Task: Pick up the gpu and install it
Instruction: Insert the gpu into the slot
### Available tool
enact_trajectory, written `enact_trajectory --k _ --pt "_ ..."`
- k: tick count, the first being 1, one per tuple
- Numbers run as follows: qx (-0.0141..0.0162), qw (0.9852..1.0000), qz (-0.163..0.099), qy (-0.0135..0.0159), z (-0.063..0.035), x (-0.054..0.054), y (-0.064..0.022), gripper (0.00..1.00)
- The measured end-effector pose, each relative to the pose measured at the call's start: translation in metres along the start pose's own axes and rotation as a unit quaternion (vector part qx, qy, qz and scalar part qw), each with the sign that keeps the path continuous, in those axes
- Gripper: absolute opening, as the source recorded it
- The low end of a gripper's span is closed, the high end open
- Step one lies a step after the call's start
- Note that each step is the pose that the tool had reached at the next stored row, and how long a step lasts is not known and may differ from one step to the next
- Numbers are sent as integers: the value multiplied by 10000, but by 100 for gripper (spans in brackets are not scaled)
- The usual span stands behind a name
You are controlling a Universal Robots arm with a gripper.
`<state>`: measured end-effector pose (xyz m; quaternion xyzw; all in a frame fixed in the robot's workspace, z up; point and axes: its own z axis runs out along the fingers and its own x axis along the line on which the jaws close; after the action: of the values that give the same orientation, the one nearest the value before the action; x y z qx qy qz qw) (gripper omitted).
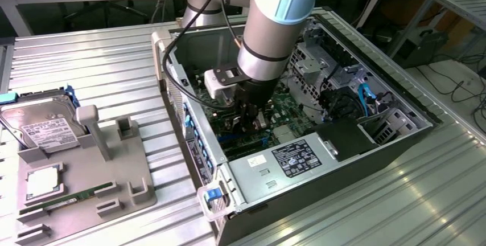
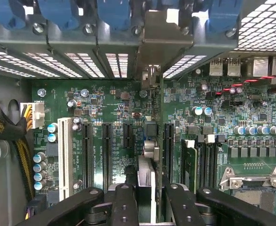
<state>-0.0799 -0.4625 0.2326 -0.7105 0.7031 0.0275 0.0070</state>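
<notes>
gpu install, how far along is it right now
Done: the pickup. The gpu sits edge-on, clamped between the jaws, down inside the computer case. In hand: it is lined up over the motherboard slots, with its metal bracket at the rear slot openings. Left: seating it. Whether its edge has entered a slot is hidden.
</notes>
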Motion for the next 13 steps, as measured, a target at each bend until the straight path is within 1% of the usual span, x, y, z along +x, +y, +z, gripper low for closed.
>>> enact_trajectory --k 13 --pt "1 10000 0 -3 0 -1 0 28"
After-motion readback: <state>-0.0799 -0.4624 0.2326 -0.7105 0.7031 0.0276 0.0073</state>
